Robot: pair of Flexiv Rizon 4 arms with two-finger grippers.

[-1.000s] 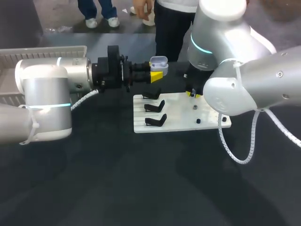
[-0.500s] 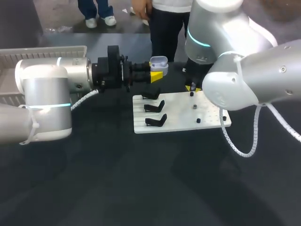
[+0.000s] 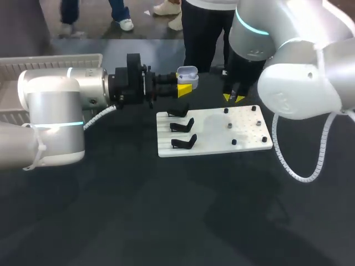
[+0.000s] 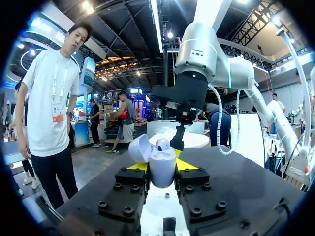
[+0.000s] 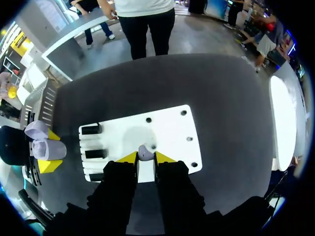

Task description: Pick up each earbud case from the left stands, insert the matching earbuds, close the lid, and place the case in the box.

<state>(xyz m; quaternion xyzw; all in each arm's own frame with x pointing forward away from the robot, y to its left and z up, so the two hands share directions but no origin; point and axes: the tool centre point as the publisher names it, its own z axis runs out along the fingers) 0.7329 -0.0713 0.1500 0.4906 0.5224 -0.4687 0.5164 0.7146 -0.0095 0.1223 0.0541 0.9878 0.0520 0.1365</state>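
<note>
Case: probably light, smooth hard plastic, lid open; left gripper clamps its lower body.
Earbud: tiny, likely slippery; right gripper pinches it narrowly at the tips.

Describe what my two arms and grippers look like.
The left arm and right arm are rounded silver-grey tubes, each with a glowing cyan ring and a white coiled cable. The left gripper and right gripper are black with yellow wedge tips.
</note>
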